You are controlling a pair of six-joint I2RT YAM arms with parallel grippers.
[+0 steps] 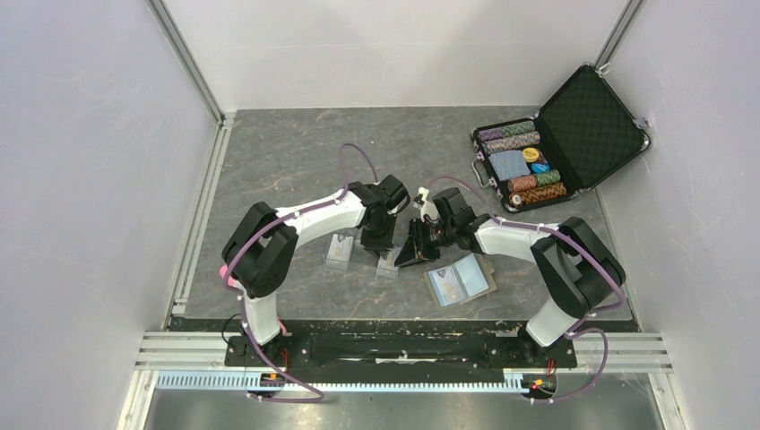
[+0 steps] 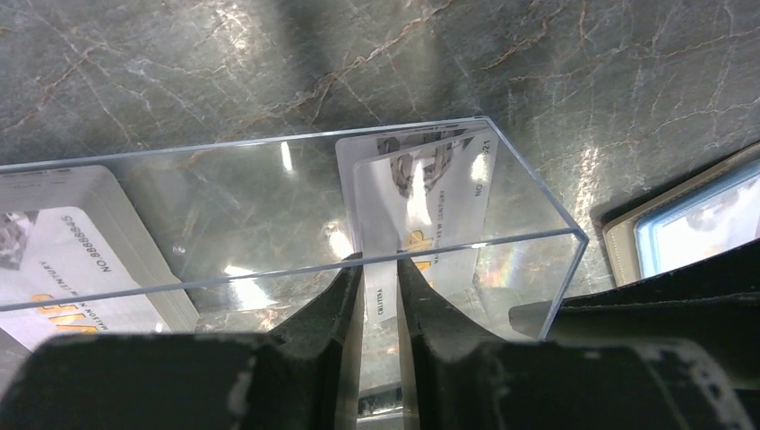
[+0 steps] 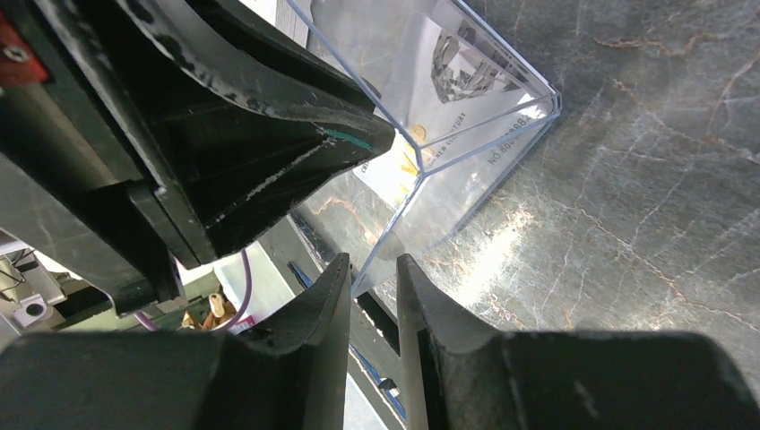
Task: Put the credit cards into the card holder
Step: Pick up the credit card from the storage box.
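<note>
The credit cards [image 2: 421, 193] lie nearly flat at the right end of a clear plastic case [image 2: 269, 215], overlapping, whitish with gold marks. My left gripper [image 2: 380, 264] reaches into the case and is shut on the lower edge of a card [image 2: 380, 291]. My right gripper [image 3: 372, 264] is shut on the corner wall of the same case [image 3: 466, 134], next to a left finger [image 3: 269, 152]. From above, both grippers [image 1: 381, 253] [image 1: 405, 260] meet at this case [image 1: 387, 267]. The card holder [image 1: 462, 282] lies open on the table to the right, blue pockets up, and its edge [image 2: 690, 224] also shows in the left wrist view.
Another stack of cards [image 2: 63, 260] lies in the left end of the held clear case. An open black poker-chip case [image 1: 556, 139] sits at the back right. White walls enclose the grey marbled table [image 1: 287, 161].
</note>
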